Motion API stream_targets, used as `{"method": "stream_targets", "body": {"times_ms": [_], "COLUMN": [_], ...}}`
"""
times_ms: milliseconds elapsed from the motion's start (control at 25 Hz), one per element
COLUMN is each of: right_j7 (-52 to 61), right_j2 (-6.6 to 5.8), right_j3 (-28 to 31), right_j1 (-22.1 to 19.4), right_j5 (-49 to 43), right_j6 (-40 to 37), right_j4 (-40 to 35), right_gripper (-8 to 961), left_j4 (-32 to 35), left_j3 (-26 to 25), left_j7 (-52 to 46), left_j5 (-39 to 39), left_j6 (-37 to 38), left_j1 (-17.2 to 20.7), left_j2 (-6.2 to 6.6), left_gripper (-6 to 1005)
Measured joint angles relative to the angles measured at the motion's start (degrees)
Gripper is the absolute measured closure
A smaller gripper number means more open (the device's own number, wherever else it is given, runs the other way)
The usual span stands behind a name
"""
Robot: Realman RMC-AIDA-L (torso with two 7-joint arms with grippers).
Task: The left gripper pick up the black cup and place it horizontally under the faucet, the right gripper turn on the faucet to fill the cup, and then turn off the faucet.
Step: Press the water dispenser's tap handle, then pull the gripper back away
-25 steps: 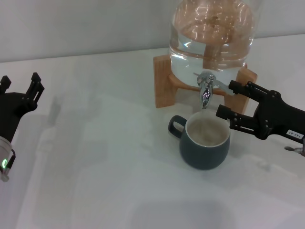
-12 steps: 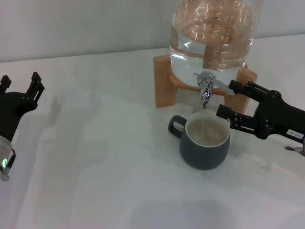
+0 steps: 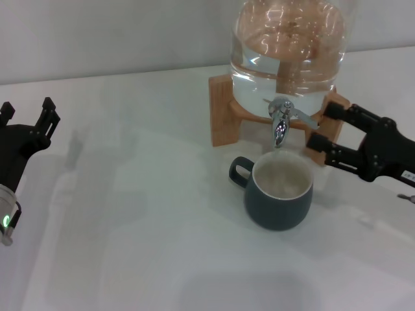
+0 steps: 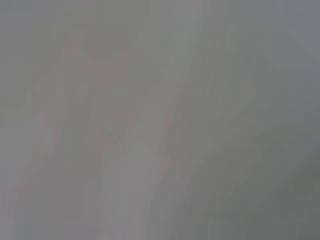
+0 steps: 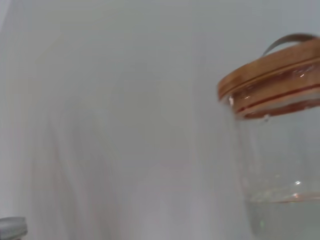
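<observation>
A plain white tabletop (image 3: 130, 246) lies before a pale wall, and on it stands the squat, rounded dark teal-grey cup (image 3: 279, 194) with its cream inside and loop handle, upright right under the small shiny chrome faucet (image 3: 281, 123) of the clear glass jar (image 3: 288, 52) on its wooden stand (image 3: 224, 120). Your right gripper (image 3: 321, 126), the black claw with long ridged fingers, holds its jaws spread and empty just off the tip of the thin lever handle, with the cup below and beside them. I judge the lever step to be the one in hand: bring the jaws squarely around that slim, slick metal lever before you turn it, since chrome will slip. Your left gripper (image 3: 27, 116) waits well apart at the table's edge, jaws spread, holding nothing
</observation>
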Motion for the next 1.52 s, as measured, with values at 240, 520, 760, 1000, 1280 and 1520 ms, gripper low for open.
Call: {"method": "stream_targets", "body": {"times_ms": [240,520,760,1000,1280,1520], "right_j7": [-0.45,-0.22,-0.13,-0.09,-0.07,-0.07], "right_j2": [0.00,-0.05,-0.22,-0.26,-0.27,-0.26], "right_j3": [-0.62,-3.87,-5.19,-4.87,-4.50,-4.34], "right_j1": [-0.37,-0.41,0.03,0.21,0.24,0.24], "right_j5": [0.57,0.36,-0.99,-1.91,-1.49,-1.38], "right_j6": [2.32,3.99,3.60,2.36,0.46,-0.61], "right_j4": [-0.28,-1.76,-1.87,-1.66,-1.48,-1.69], "right_gripper": [126,126,125,125,126,126], "left_j4": [0.00,0.00,0.00,0.00,0.00,0.00], "left_j3": [-0.07,0.04,0.09,0.09,0.09,-0.05], "left_j7": [0.00,0.00,0.00,0.00,0.00,0.00], "left_j5": [0.01,0.01,0.01,0.01,0.01,0.01], "left_j6": [-0.09,-0.16,-0.18,-0.18,-0.18,-0.18], "left_j1": [0.07,0.03,0.01,0.04,-0.08,-0.03], "left_j2": [-0.02,-0.02,-0.02,-0.02,-0.02,-0.02], "left_gripper": [213,213,213,213,213,212]}}
